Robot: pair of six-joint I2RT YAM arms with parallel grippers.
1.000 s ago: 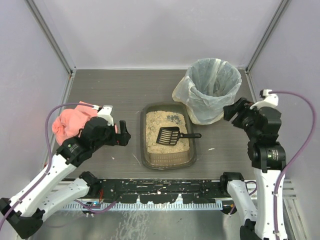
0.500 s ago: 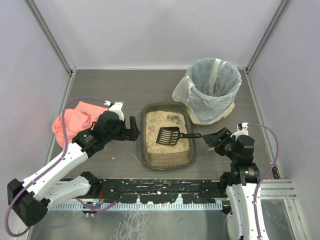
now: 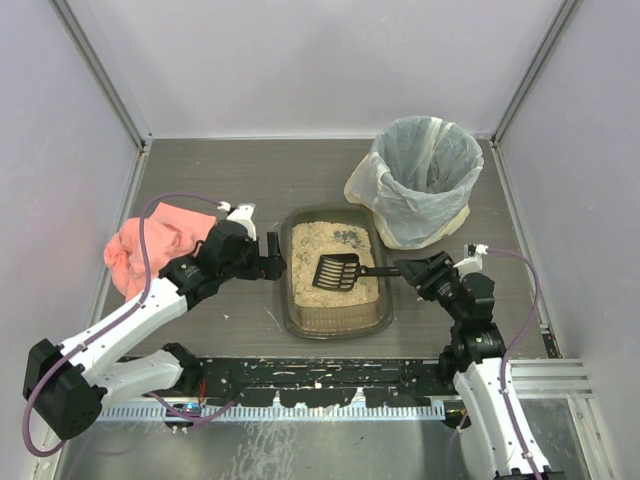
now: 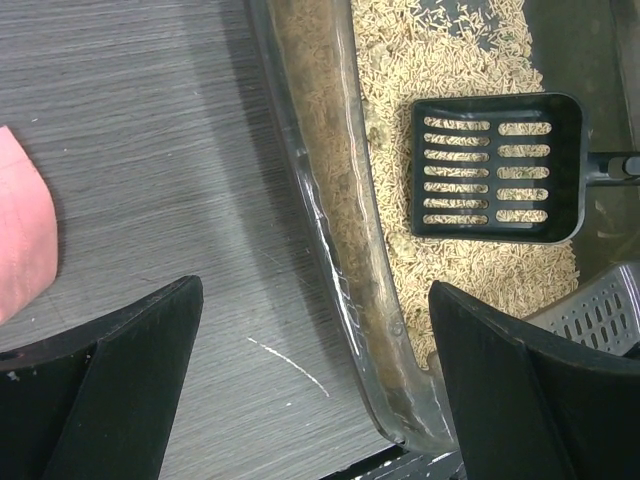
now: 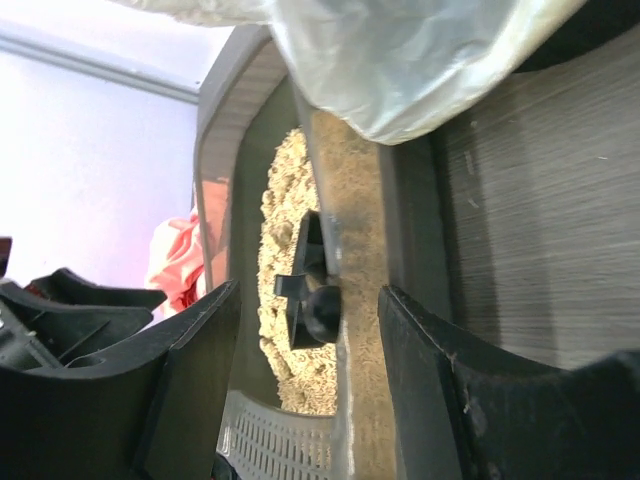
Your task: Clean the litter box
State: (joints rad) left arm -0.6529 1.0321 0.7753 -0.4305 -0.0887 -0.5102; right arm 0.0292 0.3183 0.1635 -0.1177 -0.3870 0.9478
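Observation:
The litter box [image 3: 287, 300], a dark brown tray of tan granules, sits mid-table. A black slotted scoop [image 3: 337, 271] lies in it, and its handle reaches over the right rim. My left gripper [image 3: 272, 262] is open at the box's left rim. In the left wrist view the gripper [image 4: 312, 300] straddles the rim [image 4: 340, 260], with the scoop [image 4: 497, 170] beyond. My right gripper [image 3: 410, 270] is open at the handle's end. In the right wrist view the handle's round tip [image 5: 322, 305] lies between the open fingers of the gripper [image 5: 308, 300], untouched.
A round bin lined with a pale bag [image 3: 425, 180] stands at the back right, just behind the right gripper; the bag [image 5: 400, 60] also shows in the right wrist view. A pink cloth [image 3: 150, 245] lies left of the left arm. A dark slotted rail [image 3: 320, 375] runs along the near edge.
My left gripper has moved right to the box's left rim. My right arm has swung down from beside the bin to the end of the scoop handle.

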